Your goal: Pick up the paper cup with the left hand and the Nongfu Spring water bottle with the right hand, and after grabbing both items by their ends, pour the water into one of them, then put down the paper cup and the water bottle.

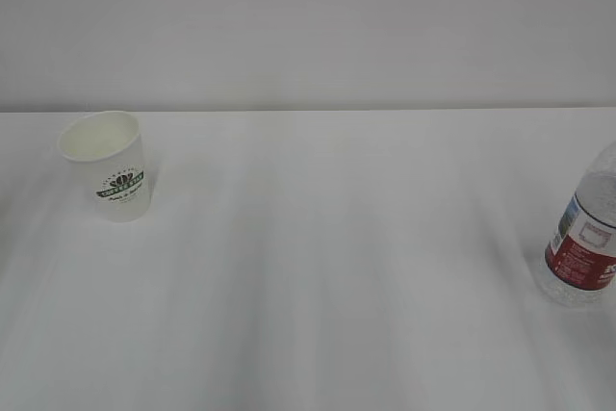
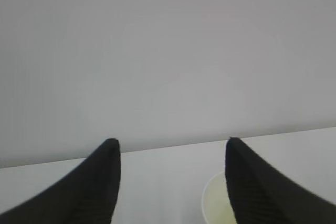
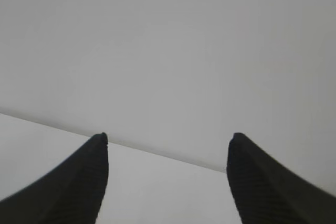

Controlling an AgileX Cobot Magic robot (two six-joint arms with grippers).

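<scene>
The paper cup [image 1: 106,165] stood upright at the far left of the counter [image 1: 318,267], white, open-mouthed, its green logo facing the camera; its rim also showed in the left wrist view. The Nongfu Spring water bottle [image 1: 587,238] stood well apart at the right edge, clear, red-labelled, partly cut off.

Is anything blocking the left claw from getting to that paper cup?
Nothing visible does. The left claw stands open over bare table, and the paper cup shows just beyond, partly behind one finger.

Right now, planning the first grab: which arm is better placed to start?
Probably left. Its open claw already has the paper cup partly behind one finger. The right claw, also open, shows only bare table; the water bottle is absent from its view.
</scene>
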